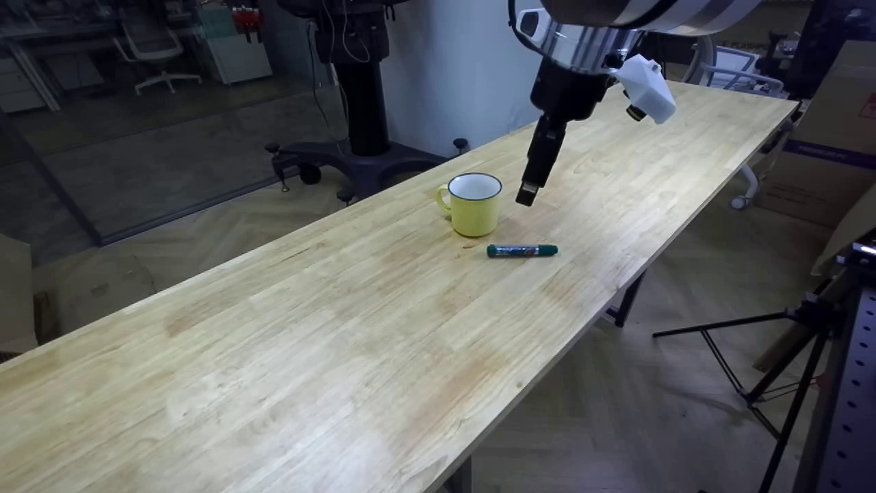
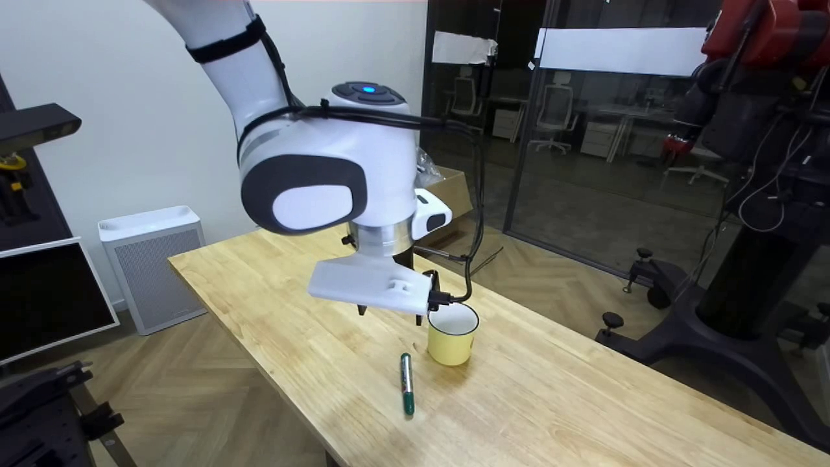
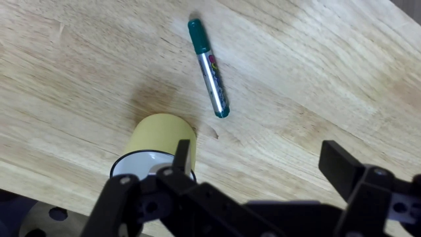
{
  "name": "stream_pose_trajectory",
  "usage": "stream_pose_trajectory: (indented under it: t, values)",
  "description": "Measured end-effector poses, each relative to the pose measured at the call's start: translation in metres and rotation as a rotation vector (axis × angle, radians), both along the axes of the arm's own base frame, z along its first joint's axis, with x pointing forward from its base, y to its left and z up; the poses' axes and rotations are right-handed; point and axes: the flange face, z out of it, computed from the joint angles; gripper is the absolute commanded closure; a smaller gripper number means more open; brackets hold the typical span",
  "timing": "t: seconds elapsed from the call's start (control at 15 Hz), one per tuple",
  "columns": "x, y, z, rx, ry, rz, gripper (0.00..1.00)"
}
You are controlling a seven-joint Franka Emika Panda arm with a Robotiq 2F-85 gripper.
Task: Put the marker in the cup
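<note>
Jaws spread wide and released, with bare tabletop showing between them, the gripper [image 3: 258, 157] hangs at a slant over the wooden table [image 1: 308, 342]. In the wrist view one of the fingers [image 3: 182, 154] cuts across the dark rim of the yellow cup [image 1: 474, 213]; in an exterior view a gap shows between fingertips and cup, so they are near but apart. The cup stands upright on the boards, white inside, its handle on the side away from the gripper. Just beside it, flat on the table and clear of the fingers, I see the marker [image 3: 210, 69], with a green cap, a silver printed barrel and a green butt. The butt end is nearer the cup; the capped end points away.

Above all this bends the white arm [image 2: 389, 168], a small blue light [image 2: 368, 89] glowing on its top, black cables [image 2: 389, 118] looping down to a white bracket [image 2: 363, 285] at the wrist. On the floor past the table edge stands a white unit [image 2: 154, 272] with a grilled front, near a black panel in a white frame [image 2: 52, 301]. Across the room runs a glass wall [image 2: 570, 201] with office chairs [image 2: 557, 107] behind it, and before it a wheeled black stand [image 1: 365, 109]. Off the table's opposite long side a tripod [image 1: 814, 315] stands on the floor, with cardboard boxes [image 1: 821, 181] beyond.
</note>
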Motion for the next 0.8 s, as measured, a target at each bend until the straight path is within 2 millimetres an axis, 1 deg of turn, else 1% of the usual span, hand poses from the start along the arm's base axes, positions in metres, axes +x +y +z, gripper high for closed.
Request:
stream_pose_trajectory:
  t: [0.2,0.33,0.67,0.8]
  values:
    - [-0.001,-0.002,-0.005,-0.002,0.022,0.014,0.00]
    - [0.001,-0.011,-0.012,-0.001,0.050,0.016,0.00]
    - [0.014,-0.037,-0.042,-0.025,0.114,0.073,0.00]
    - [0.020,-0.042,-0.055,-0.033,0.137,0.099,0.00]
